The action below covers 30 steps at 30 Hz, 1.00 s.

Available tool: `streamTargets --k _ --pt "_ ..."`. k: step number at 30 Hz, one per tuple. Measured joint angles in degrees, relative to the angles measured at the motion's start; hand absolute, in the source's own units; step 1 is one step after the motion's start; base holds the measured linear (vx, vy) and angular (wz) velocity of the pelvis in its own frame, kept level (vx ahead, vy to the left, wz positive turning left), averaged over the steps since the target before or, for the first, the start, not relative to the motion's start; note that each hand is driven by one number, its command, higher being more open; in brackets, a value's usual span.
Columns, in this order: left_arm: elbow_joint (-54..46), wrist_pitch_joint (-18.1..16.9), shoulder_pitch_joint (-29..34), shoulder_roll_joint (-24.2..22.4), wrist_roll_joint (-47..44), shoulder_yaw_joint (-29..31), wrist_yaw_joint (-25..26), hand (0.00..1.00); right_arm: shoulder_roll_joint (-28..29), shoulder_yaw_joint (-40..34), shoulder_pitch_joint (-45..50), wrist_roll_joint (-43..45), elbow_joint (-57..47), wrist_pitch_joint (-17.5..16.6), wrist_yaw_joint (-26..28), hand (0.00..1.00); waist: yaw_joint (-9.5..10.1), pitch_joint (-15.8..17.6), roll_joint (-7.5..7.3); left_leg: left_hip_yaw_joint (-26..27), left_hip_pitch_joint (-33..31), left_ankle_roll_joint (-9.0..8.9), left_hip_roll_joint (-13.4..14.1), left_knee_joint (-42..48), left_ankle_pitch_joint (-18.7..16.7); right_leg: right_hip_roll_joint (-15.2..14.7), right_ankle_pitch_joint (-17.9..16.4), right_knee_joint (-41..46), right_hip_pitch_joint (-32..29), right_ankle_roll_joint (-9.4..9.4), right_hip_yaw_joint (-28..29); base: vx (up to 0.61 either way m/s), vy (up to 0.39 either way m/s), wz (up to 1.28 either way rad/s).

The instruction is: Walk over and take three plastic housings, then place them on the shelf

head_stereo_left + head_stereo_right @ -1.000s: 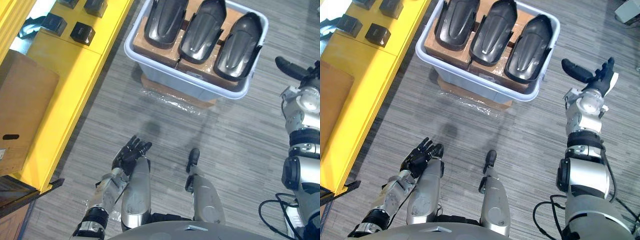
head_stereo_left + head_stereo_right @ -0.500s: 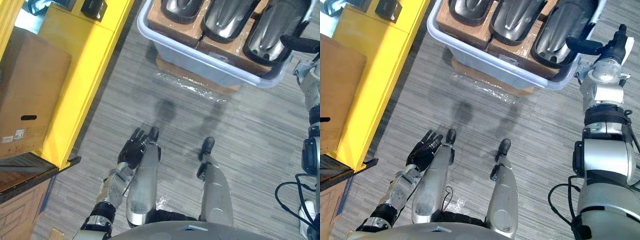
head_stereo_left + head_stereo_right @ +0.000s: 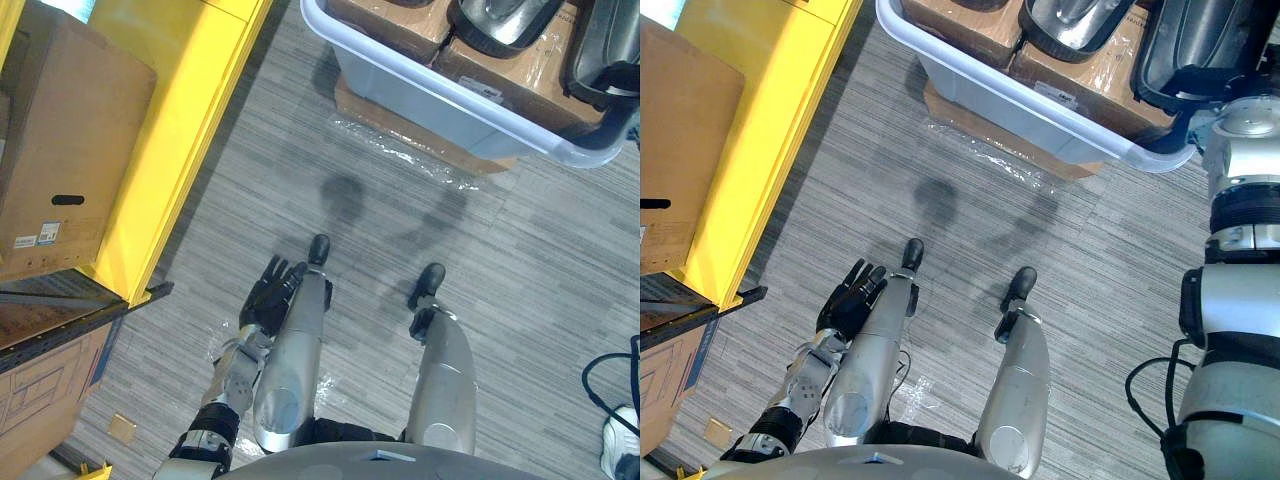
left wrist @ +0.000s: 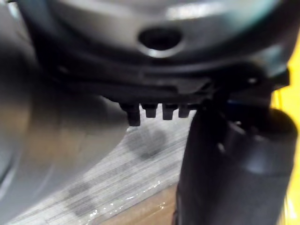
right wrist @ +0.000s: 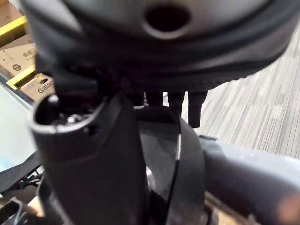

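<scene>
Dark glossy plastic housings lie side by side on cardboard blocks in a pale blue tub (image 3: 990, 75) at the far edge of the floor. I see the middle housing (image 3: 1070, 15) and the right housing (image 3: 1200, 40). My right hand (image 3: 1180, 85) reaches over the tub's near rim onto the near end of the right housing (image 5: 164, 154). Its fingers are straight, with the thumb (image 5: 93, 154) on one side of the housing's rim and the fingers past it. My left hand (image 3: 272, 295) hangs low on my left, open and holding nothing.
A yellow shelf (image 3: 180, 130) runs along the left, with a brown cardboard box (image 3: 60, 150) on it. The tub stands on a flat cardboard piece wrapped in clear film (image 3: 420, 150). Grey striped floor lies between me and the tub.
The camera has moved toward the tub, which now sits at the top edge. My right hand has gone from the air beside the tub onto the right housing. The left hand has shifted a little.
</scene>
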Motion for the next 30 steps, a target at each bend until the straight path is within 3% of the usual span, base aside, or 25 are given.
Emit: streamTargets --k 7,12,17,22,24,28,30 --pt "0.4 -0.4 0.0 0.0 0.1 0.0 -0.4 1.0 0.6 2.1 0.0 -0.1 0.8 1.4 3.8 0.0 -0.01 0.0 -0.08 -0.2 0.7 -0.67 0.8 1.1 -0.3 -0.1 -2.4 3.7 0.0 -0.74 -0.5 0.01 -0.026 0.06" --pt "0.6 0.2 0.1 0.4 0.2 -0.1 0.3 1.0 4.0 1.2 1.1 -0.1 2.0 2.8 1.9 0.0 -0.27 0.1 -0.65 -0.1 3.5 -0.8 0.9 1.6 -0.4 -0.6 -3.6 5.3 2.6 -0.96 -0.9 0.0 -0.013 0.07" --pt "0.4 0.2 1.8 2.7 0.2 0.2 1.4 1.0 9.9 -1.7 6.5 -0.5 2.0 3.6 -0.5 0.0 -0.97 0.0 -2.78 4.6 8.7 -0.45 3.9 0.5 -0.4 -0.9 -5.0 5.0 8.1 -0.93 -1.9 -0.03 -0.029 0.09" --pt "0.5 0.2 4.2 3.4 0.3 0.2 2.3 1.0 14.2 -8.2 10.4 -4.1 0.7 3.0 -2.8 0.0 -1.29 -0.2 -3.88 6.5 16.0 -0.65 4.2 -3.5 0.3 -0.9 -4.3 1.0 14.5 0.14 -2.1 0.02 0.007 -0.09" --pt "0.5 -0.1 5.4 3.5 0.7 0.2 2.7 1.0 14.4 -12.6 13.1 -5.2 -2.1 1.3 -4.7 0.0 -1.48 -0.2 -4.18 7.4 20.1 -0.74 4.5 -6.2 0.8 -0.8 -3.6 -1.8 18.4 0.63 -3.2 0.08 -0.004 -0.1" --pt "-1.7 0.0 8.5 5.6 2.8 -0.4 3.0 1.0 16.5 -17.4 19.4 -8.3 -12.5 -2.5 -9.0 0.0 -2.36 -1.2 -6.14 9.4 28.8 -1.37 5.6 -14.0 2.8 0.8 -1.1 -8.8 25.6 0.51 -3.6 0.14 -0.036 -0.18" --pt "-8.0 1.6 11.9 7.5 3.1 -2.5 3.8 1.0 18.5 -19.4 22.4 -11.1 -16.0 -5.3 -10.5 0.0 -3.79 -4.5 -7.51 9.7 31.6 -1.68 5.8 -18.5 4.1 1.7 0.1 -13.1 28.3 0.53 -4.5 0.17 -0.049 -0.03"
